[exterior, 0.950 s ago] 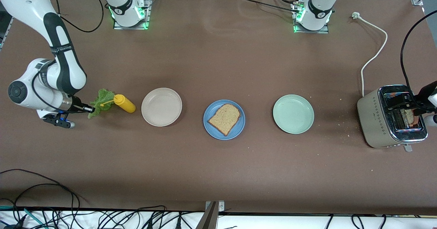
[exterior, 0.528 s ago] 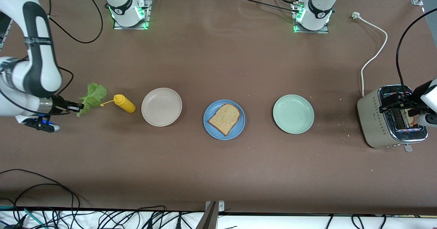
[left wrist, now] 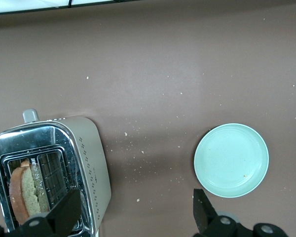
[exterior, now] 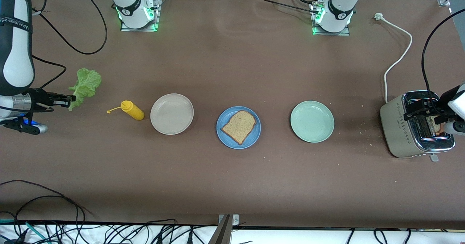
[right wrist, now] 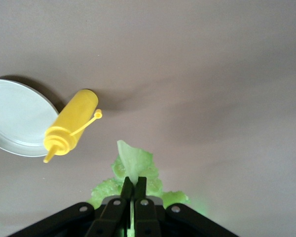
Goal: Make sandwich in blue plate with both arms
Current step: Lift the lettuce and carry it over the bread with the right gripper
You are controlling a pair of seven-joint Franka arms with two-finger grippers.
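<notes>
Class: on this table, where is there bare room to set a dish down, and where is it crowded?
Bare: the wide strip between the plates' row and the robot bases, and the strip nearer the camera. Crowded: mustard bottle, beige plate, blue plate holding the bread slice, pale green plate, toaster.

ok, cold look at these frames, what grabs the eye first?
The lettuce leaf dangling in the air from the shut right pincer, up over the table at the right arm's end. Next, the bread slice lying alone on the blue plate, and the open left pincer over the toaster.
</notes>
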